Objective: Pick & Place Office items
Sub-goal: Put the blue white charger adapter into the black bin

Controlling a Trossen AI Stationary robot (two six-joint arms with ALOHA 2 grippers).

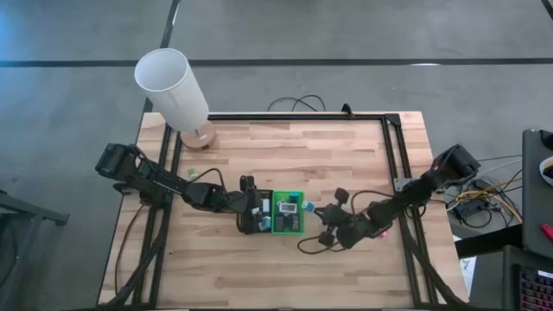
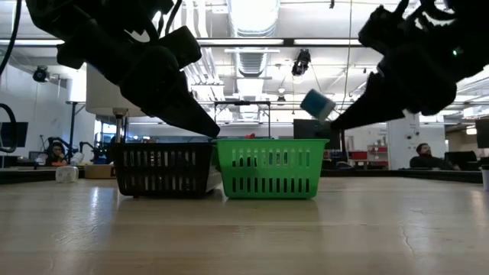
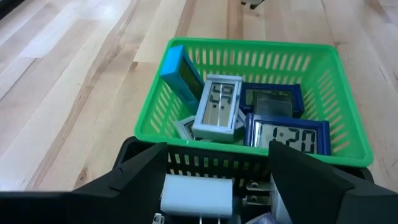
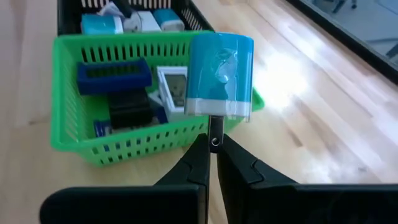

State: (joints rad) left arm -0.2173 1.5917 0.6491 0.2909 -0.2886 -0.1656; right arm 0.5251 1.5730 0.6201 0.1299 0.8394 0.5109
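The right tool (image 4: 214, 146) pinches a blue charger (image 4: 221, 74) by its prong, just beside the green basket (image 4: 62, 93). The left tool (image 3: 217, 186) hangs part open over the black basket (image 2: 162, 168); a white charger (image 3: 196, 194) lies between its fingers.

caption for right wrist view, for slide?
Right end effector pinching a blue charger by its prong beside the green basket.

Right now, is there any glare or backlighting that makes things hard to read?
Low view: bright ceiling lights leave both arms as dark silhouettes above the table. Right wrist view: a window-like glare patch washes out the wooden table beside the blue charger. High view is evenly lit.
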